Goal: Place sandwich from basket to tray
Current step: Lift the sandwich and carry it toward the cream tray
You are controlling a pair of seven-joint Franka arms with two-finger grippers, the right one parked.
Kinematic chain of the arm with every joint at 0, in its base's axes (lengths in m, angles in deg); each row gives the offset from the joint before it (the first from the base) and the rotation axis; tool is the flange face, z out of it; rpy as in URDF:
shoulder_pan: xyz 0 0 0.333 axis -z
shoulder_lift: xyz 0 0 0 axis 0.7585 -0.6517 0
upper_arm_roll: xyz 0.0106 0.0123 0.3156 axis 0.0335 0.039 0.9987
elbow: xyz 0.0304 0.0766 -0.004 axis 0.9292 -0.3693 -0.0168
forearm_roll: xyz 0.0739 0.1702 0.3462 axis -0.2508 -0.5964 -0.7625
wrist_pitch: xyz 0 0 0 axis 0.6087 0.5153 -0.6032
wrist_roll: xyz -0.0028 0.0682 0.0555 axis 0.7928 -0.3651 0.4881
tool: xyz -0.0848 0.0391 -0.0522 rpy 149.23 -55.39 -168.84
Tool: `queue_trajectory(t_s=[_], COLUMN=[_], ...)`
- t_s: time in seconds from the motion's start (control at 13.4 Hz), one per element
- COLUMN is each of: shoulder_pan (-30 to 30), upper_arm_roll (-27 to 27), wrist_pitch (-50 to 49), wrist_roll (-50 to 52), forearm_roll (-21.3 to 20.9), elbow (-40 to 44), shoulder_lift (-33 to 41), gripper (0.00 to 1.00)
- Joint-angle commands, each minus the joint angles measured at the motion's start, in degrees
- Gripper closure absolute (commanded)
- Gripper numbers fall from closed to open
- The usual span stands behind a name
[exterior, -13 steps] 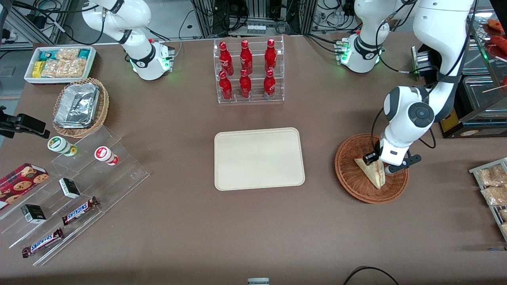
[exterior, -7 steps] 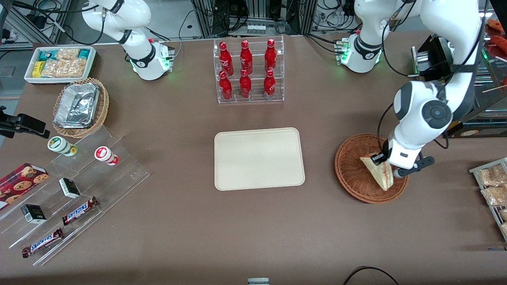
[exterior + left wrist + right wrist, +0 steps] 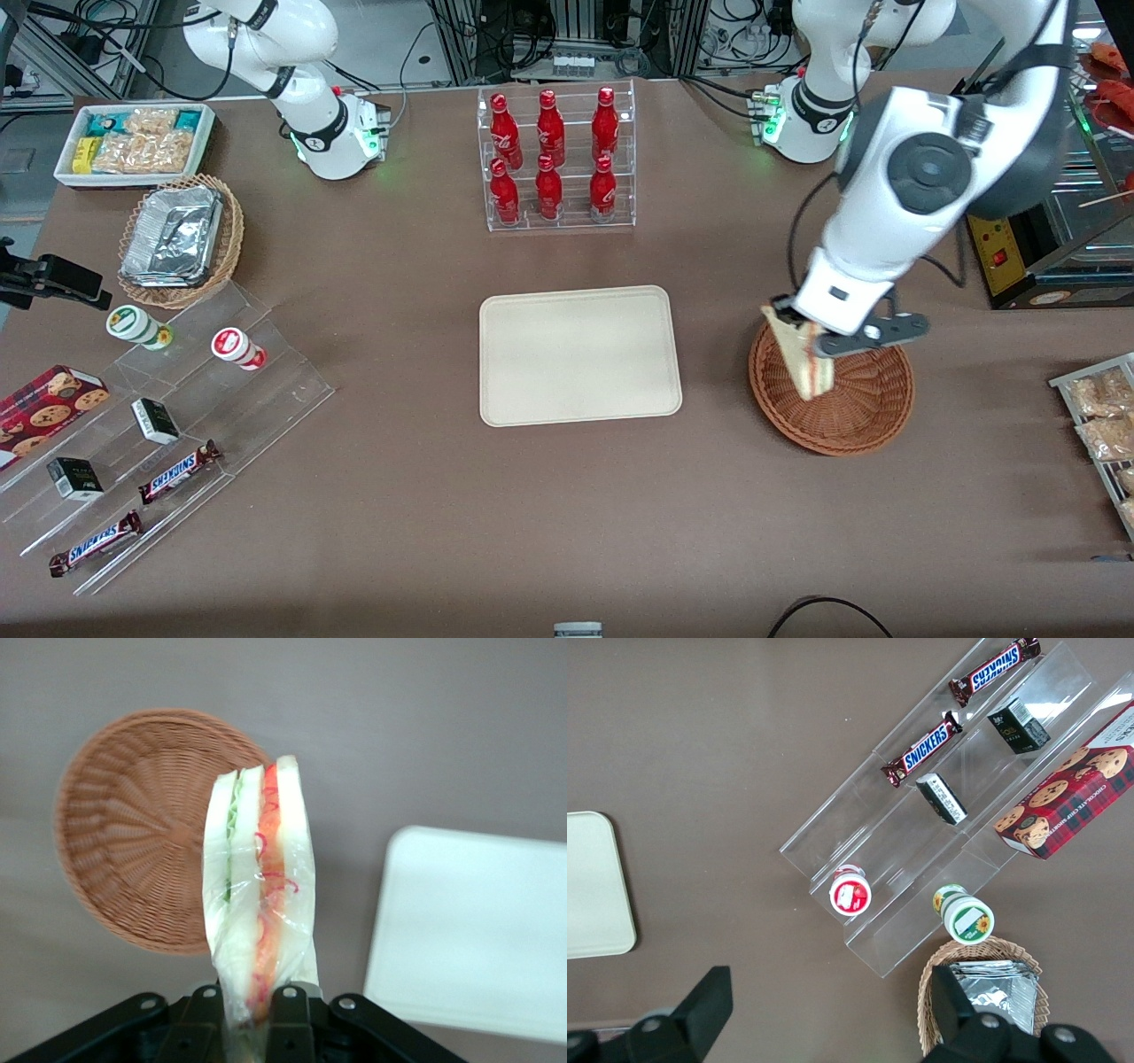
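Observation:
My left gripper (image 3: pixel 811 335) is shut on the sandwich (image 3: pixel 804 361), a plastic-wrapped white wedge with red-orange and green filling. It holds the sandwich hanging in the air above the tray-side rim of the reddish-brown basket (image 3: pixel 850 409). In the left wrist view the sandwich (image 3: pixel 259 890) sticks out from between the black fingers (image 3: pixel 291 1014), with the empty basket (image 3: pixel 133 828) below and the cream tray (image 3: pixel 483 926) beside it. The tray (image 3: pixel 579 354) lies flat at the table's middle, with nothing on it.
A clear rack of red bottles (image 3: pixel 555 159) stands farther from the camera than the tray. A rack of snack packets (image 3: pixel 1099 412) lies at the working arm's end. A tan basket with foil trays (image 3: pixel 180 239), a white bin (image 3: pixel 133 142) and clear shelves of snacks (image 3: pixel 151 443) lie toward the parked arm's end.
My gripper has risen with the sandwich, lifting it out of the basket, and has shifted toward the tray. The basket now holds nothing.

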Motion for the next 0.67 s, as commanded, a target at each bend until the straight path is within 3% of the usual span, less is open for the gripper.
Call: queue_trajectory(t_s=[0.0,0.6], shoulder_pan=[7.3,20.1], upper_arm_roll=[0.5,0.6], wrist_pitch=[-1.4,3.3], wrist_roll=[2.3,5.8], forearm_roll=[-0.7,-0.2], elbow=[2.9,12.8], shoulder_lift=[-3.9,-19.2], gripper=[1.0,1.0])
